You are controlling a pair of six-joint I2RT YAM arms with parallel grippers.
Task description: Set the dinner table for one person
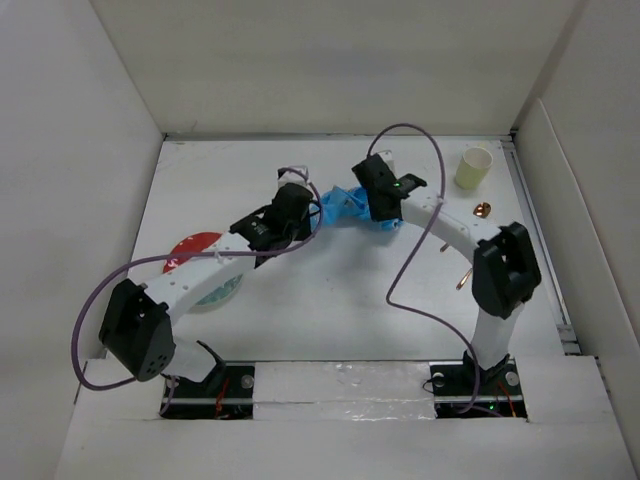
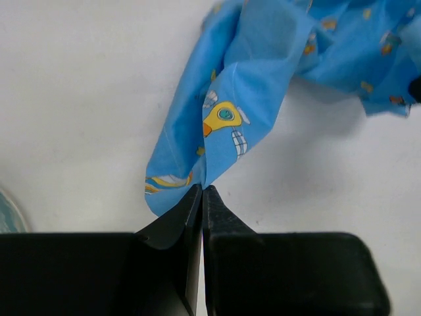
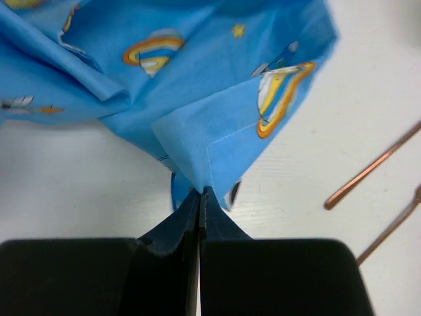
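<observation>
A crumpled blue cartoon-printed cloth placemat (image 1: pixel 345 208) hangs bunched between my two grippers over the white dinner table (image 1: pixel 330 290). My left gripper (image 1: pixel 308 216) is shut on one corner of it (image 2: pixel 217 125), with the tips (image 2: pixel 202 189) pinching the fabric. My right gripper (image 1: pixel 378 212) is shut on another corner (image 3: pixel 217 125), with its tips (image 3: pixel 200 191) closed on the hem. The cloth between them is folded and wrinkled, not spread flat.
A red plate (image 1: pixel 195 247) and a pale blue plate (image 1: pixel 222 291) lie at the left under my left arm. A cream cup (image 1: pixel 474 167) stands at the far right. Copper cutlery (image 1: pixel 482 211) lies by the right arm, also in the right wrist view (image 3: pixel 375 164).
</observation>
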